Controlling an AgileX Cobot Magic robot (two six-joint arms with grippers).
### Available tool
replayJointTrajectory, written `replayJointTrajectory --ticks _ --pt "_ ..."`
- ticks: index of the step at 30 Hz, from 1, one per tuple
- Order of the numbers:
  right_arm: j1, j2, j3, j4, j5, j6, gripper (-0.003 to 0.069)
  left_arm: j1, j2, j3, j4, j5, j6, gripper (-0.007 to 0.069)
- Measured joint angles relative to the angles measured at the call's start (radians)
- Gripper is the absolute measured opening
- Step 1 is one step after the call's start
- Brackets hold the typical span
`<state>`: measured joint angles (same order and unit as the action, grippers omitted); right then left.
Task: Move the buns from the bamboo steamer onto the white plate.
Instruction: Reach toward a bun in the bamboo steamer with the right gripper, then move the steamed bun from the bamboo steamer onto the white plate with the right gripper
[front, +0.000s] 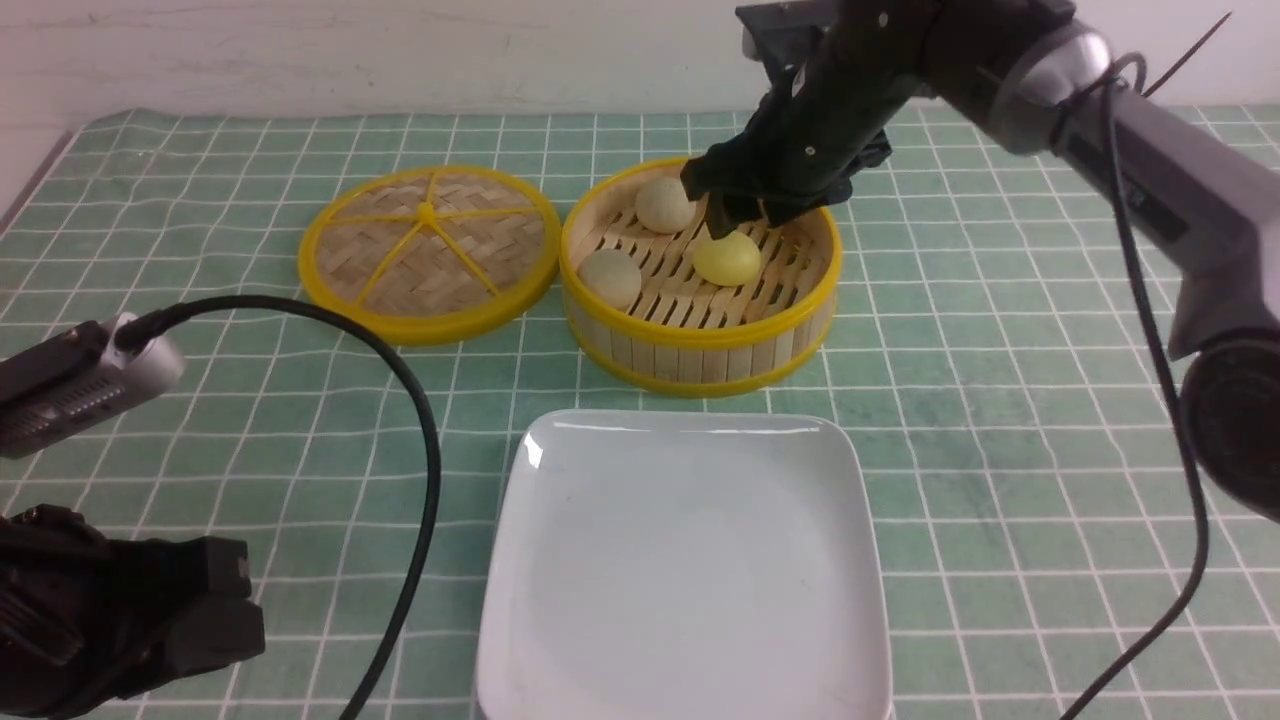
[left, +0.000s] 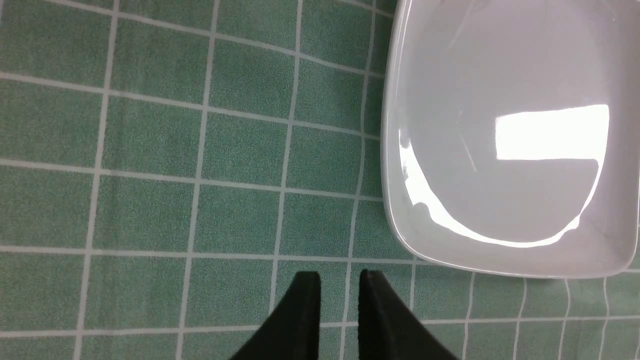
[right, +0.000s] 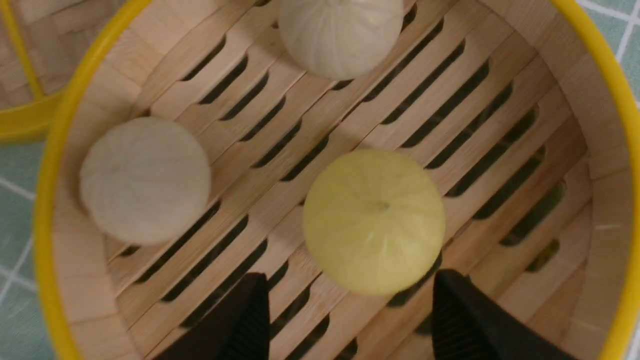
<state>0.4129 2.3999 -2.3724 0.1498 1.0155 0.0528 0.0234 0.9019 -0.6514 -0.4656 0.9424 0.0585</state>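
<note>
A green cloth (front: 1000, 400) ruled with a white grid covers the table, and it lies slightly rippled along its back edge. Behind that edge rises a plain white wall (front: 300, 50). Light glares off the white plate (front: 690, 560), which sits on the cloth at the near middle with nothing on it.

Just behind the plate stands the bamboo steamer (front: 700, 350), uncovered. Its flat woven lid (front: 430, 250) lies on the cloth close to its left side. All three buns rest on the steamer's slatted floor: a pale yellow bun (front: 727, 258) near the middle, one beige bun (front: 665, 204) toward the far wall and another beige bun (front: 610, 277) against the left wall.

The right gripper (front: 738, 215) reaches down into the steamer with its jaws spread wide. In the right wrist view the two fingers stand either side of the yellow bun, wider than the bun, and grip nothing.

The left gripper (left: 339, 280) hangs over bare cloth near the plate's left corner. Its jaws are only a narrow gap apart and nothing is between them. A black cable (front: 420, 420) loops across the cloth on the left.
</note>
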Motion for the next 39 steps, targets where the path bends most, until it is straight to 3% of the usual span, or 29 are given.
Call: replayJointTrajectory --ticks 3,6,11,12,14,21,26,29,35,39 --pt "0.0 0.057 0.0 -0.002 -0.062 0.002 0.0433 0.0 0.0 0.0 -0.002 0.0 0.0 0.0151" --pt "0.0 0.093 0.0 -0.005 -0.097 0.002 0.0385 0.0 0.0 0.0 -0.003 0.0 0.0 0.0157" --pt "0.0 0.093 -0.005 -0.006 -0.091 0.001 0.0147 0.0 0.0 0.0 -0.003 0.0 0.0 0.016" --pt "0.0 0.081 -0.006 -0.006 -0.076 0.001 0.0061 0.0 0.0 0.0 -0.003 0.0 0.0 0.0162" --pt "0.0 0.059 -0.006 -0.006 -0.051 0.001 0.0014 0.0 0.0 0.0 -0.003 0.0 0.0 0.0165" --pt "0.0 -0.153 -0.006 0.012 0.206 -0.103 0.0013 0.0 0.0 0.0 -0.003 0.0 0.0 0.0173" --pt "0.001 -0.356 0.062 0.079 0.228 -0.139 0.0013 0.0 0.003 0.0 -0.003 0.0 0.0 0.0178" --pt "0.016 -0.462 0.207 0.114 0.228 -0.142 0.0013 0.0 0.004 0.0 -0.003 -0.001 0.0 0.0181" --pt "0.131 -0.635 0.703 0.135 0.222 -0.114 0.0021 0.0 0.005 0.0 -0.003 -0.001 0.0 0.019" --pt "0.205 -0.641 0.974 0.115 0.032 -0.08 0.0043 0.0 0.005 0.0 -0.003 -0.004 0.0 0.0192"
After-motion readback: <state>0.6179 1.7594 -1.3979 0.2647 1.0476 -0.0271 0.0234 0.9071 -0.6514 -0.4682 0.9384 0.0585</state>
